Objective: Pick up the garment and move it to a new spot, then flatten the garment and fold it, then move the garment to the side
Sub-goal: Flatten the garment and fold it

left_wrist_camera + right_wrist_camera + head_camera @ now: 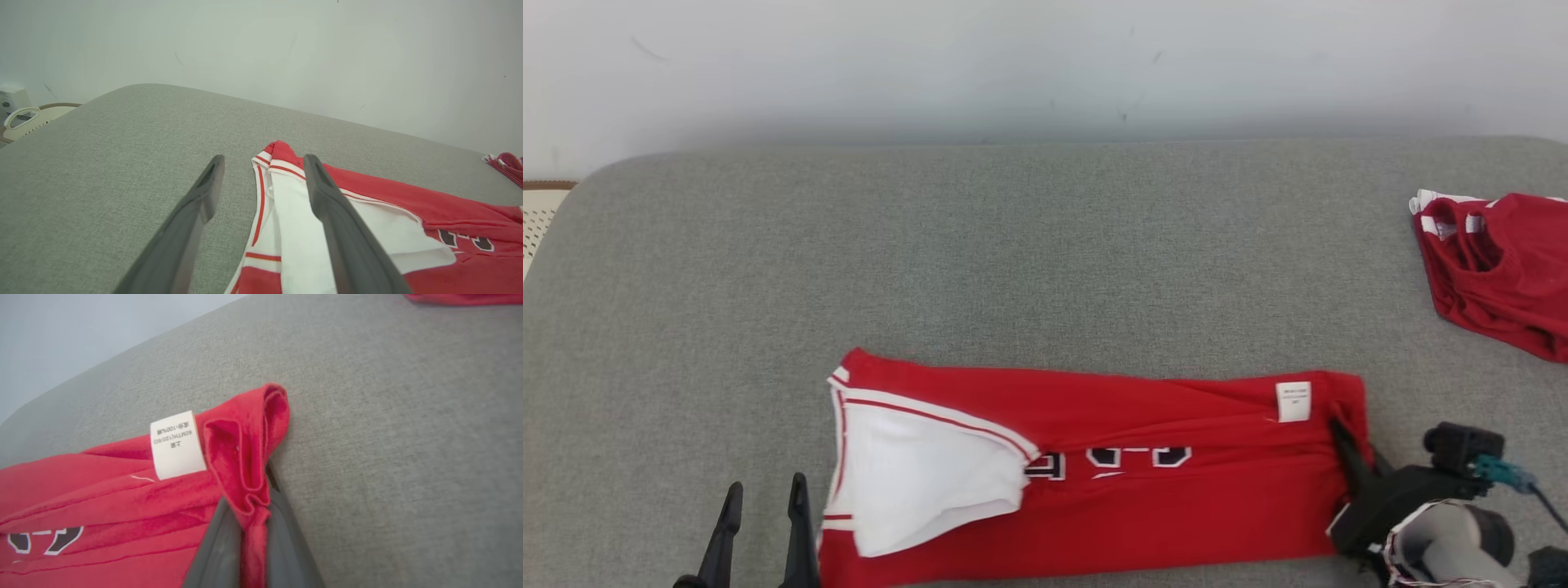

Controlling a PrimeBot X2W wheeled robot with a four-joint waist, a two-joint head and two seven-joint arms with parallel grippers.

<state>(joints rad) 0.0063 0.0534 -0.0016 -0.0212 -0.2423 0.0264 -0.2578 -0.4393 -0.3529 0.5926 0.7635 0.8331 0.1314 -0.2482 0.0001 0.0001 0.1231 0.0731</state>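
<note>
A red jersey (1143,482) with white trim and dark numbers lies folded lengthwise across the near part of the grey surface (1013,261). Its white armhole panel (915,482) faces left, its white care label (1293,401) sits near the right end. My right gripper (1343,437) is shut on the jersey's right hem, the red cloth bunched between its fingers (220,539). My left gripper (764,510) stands open just left of the jersey's left edge, holding nothing. In the left wrist view one finger (339,220) hangs over the white panel (298,237), the other over bare grey cloth.
A second red garment (1503,269) with white trim lies crumpled at the far right edge. A pale basket (28,118) stands beyond the left end. A white wall runs behind the surface.
</note>
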